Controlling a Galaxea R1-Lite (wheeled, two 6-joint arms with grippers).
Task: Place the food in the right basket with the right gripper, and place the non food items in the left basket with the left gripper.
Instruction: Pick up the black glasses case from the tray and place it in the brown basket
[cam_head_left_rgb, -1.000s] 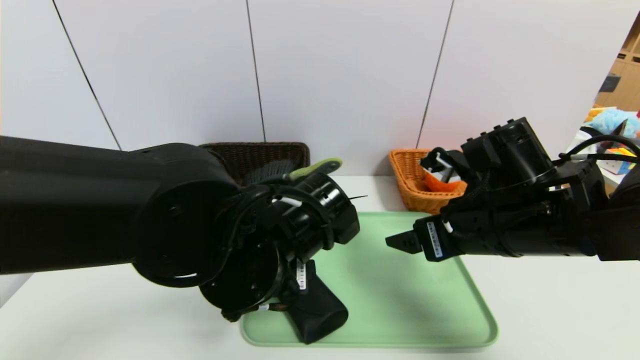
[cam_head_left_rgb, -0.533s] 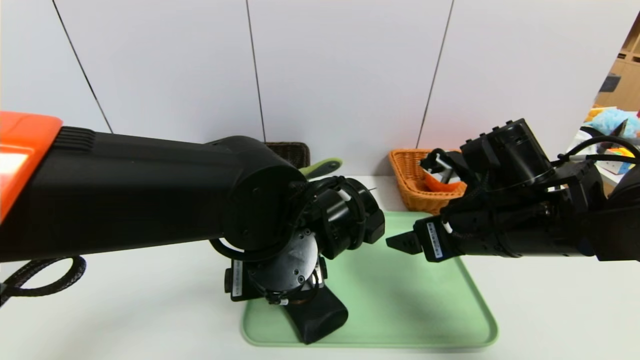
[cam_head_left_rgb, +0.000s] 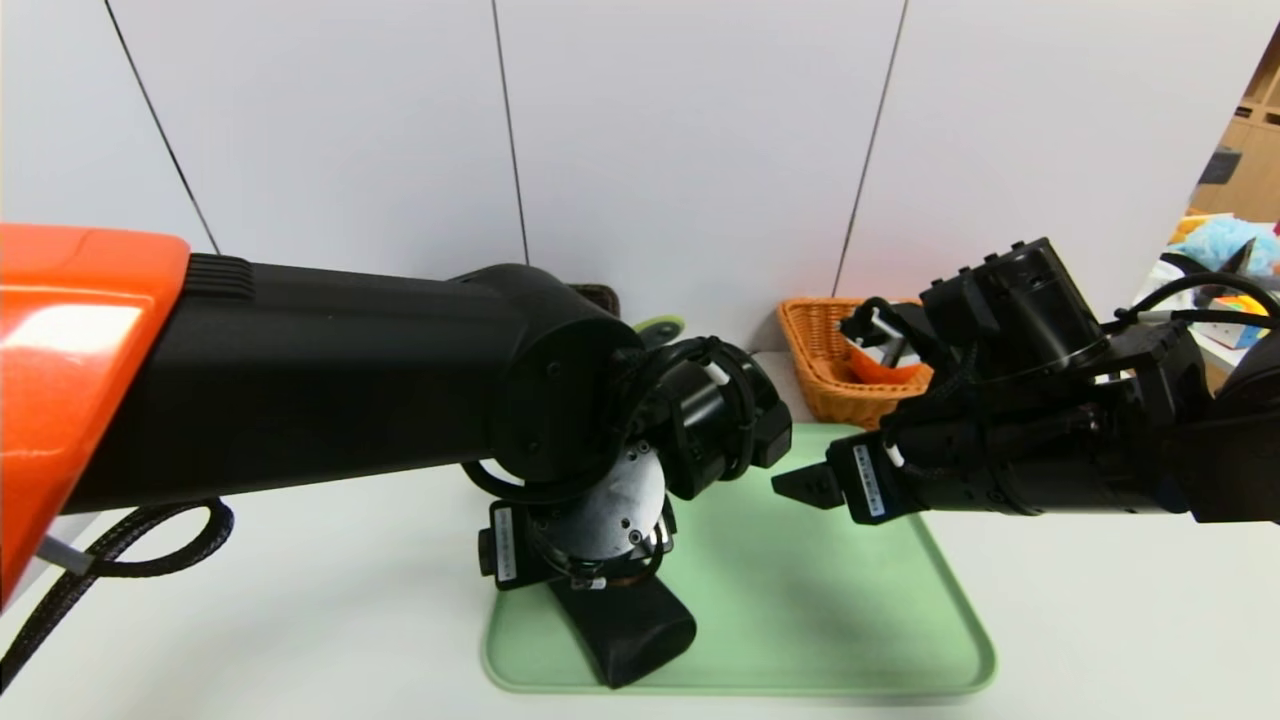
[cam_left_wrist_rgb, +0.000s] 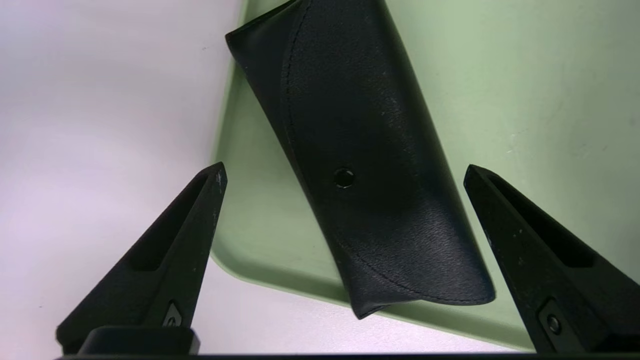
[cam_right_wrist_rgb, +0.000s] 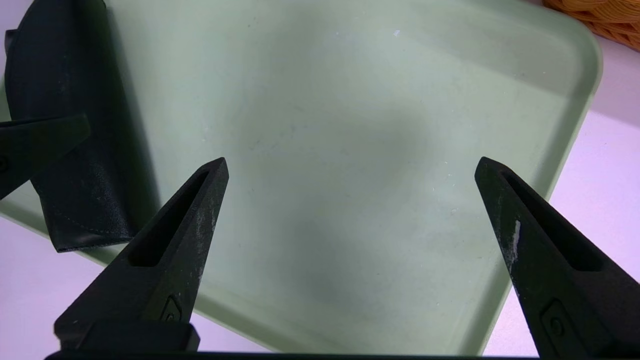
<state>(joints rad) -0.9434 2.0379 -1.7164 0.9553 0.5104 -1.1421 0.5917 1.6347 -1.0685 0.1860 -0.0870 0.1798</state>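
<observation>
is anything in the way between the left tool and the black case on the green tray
Nothing visible. The open left tool hangs right above the black oblong soft flap case on the pale green plastic tray, one finger either side, with only clear air between.

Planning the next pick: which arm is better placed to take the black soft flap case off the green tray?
Left: its open left gripper hangs directly over the black soft flap case; the right gripper faces bare green tray.

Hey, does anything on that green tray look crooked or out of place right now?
Yes: the black case lies askew on the green tray, one end poking past the tray's rim. Nothing looks spilled or damaged.
</observation>
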